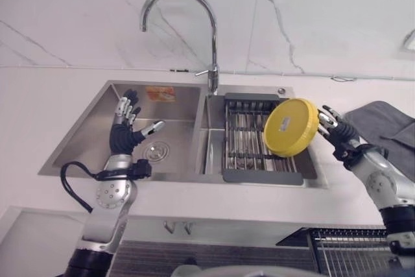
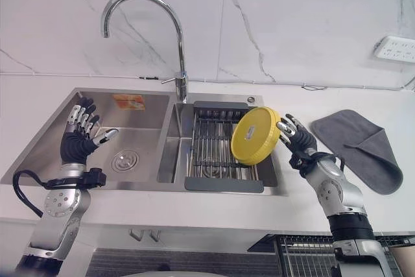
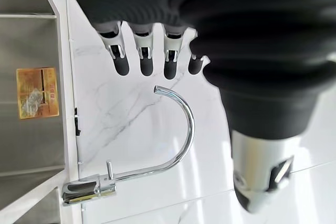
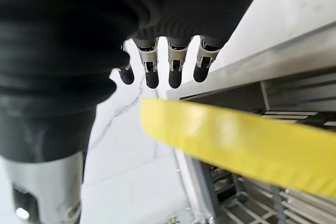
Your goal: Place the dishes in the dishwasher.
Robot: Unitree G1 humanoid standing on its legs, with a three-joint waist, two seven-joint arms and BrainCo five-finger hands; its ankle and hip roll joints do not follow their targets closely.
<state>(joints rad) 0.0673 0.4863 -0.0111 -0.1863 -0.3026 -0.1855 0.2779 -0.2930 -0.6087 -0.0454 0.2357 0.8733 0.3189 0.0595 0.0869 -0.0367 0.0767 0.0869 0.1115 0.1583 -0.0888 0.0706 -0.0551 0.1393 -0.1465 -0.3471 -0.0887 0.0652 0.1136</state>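
Sink [image 2: 39, 154] rack [image 2: 214, 141] sits beneath yellow plate [image 2: 255, 135] in right hand [image 2: 297, 137].

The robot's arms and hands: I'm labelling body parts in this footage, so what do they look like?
Both arms are silver-grey metal with round joint housings. The left hand and right hand each have silver fingers with dark tips, and a dark ribbed cover over the hand's back and wrist.
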